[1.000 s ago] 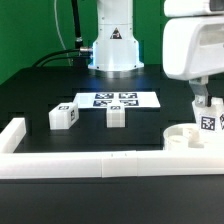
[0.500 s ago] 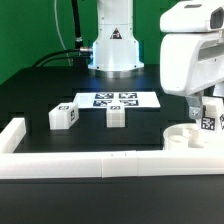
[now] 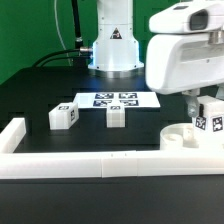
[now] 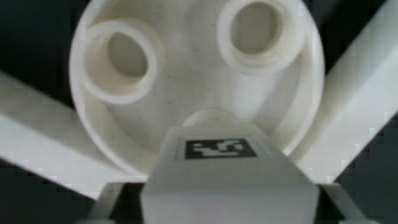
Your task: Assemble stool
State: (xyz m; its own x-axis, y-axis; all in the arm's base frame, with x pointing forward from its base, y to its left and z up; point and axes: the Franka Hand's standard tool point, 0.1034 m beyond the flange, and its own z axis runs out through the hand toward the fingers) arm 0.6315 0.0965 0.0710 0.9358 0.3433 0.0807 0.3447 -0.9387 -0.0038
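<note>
**Leg held in the seat, lower right of the exterior view**

Gripper (image 3: 203,108) is clamped on one leg (image 3: 203,120), tag facing the camera. The leg stands in the round seat (image 3: 180,137). The seat lies flat on the black table (image 3: 40,95) against the long white rail (image 3: 90,162).

Exterior view only:
- Two spare legs (image 3: 64,116) (image 3: 116,116) stand apart at centre left, both well away from the seat.
- The marker board (image 3: 140,100) lies behind them, toward the robot base (image 3: 112,45).
- The bulky white wrist fills the upper right.

Wrist view only:
- The leg sits squarely between the two grey fingers (image 4: 121,200), its tag plainly visible.
- Beyond it the seat's top face shows two socket holes (image 4: 121,58) (image 4: 260,30), both open.
- The leg's tip sits in a third socket at the seat's near rim.

Against a second ago: the wrist has slid toward the exterior view's left, carrying the leg and seat a little the same way. Spare legs and marker board have not moved.
</note>
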